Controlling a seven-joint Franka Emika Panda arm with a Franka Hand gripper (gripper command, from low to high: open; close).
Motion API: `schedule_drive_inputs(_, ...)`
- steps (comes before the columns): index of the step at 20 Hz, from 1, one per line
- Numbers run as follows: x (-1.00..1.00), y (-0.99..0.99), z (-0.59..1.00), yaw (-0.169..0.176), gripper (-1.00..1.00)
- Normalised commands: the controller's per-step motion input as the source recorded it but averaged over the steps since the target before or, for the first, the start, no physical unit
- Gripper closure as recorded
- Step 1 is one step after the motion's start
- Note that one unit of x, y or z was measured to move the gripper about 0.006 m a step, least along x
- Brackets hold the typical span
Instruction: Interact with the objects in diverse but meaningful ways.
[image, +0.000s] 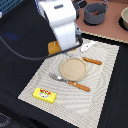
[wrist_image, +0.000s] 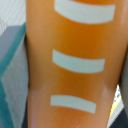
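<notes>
Objects (image: 73, 68) of the task spread over a woven placemat (image: 35, 80) on a black table (image: 15, 60), counted from the exterior view's left to its right.

One yellow red-labelled block (image: 45, 94) near the mat's near left corner, lying flat; label print too blurred to read. One orange bread loaf (image: 53, 47) at the mat's far left edge, half hidden under the white arm (image: 61, 22). One piece of orange-handled cutlery (image: 70, 81), a fork by the look of the tines, laid just beside the near rim of the plate. One tan plate (image: 64, 64) at the middle of the mat, bare. One white fish (image: 87, 46) at the mat's far edge, right of the arm. Another piece of orange-handled cutlery (image: 92, 61) just right of the plate, apart from the fish. Three pots, two grey and one cream, off the mat on the tan surface beyond: one (image: 95, 12) whole, one (image: 124, 19) cut by the top edge, one cut by the right edge.

Gripper (image: 64, 48) closed on the loaf, holding it above the table. In the wrist view, filled almost wholly by the loaf (wrist_image: 75, 65), very close: three white stripes counted across its orange top. No readable writing anywhere.
</notes>
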Motion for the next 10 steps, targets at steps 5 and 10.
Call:
schedule_drive_inputs(5, 0.82, 0.06, -0.36, -0.024, 1.00)
schedule_drive_inputs(10, 0.69, 0.09, -0.36, -0.011, 1.00)
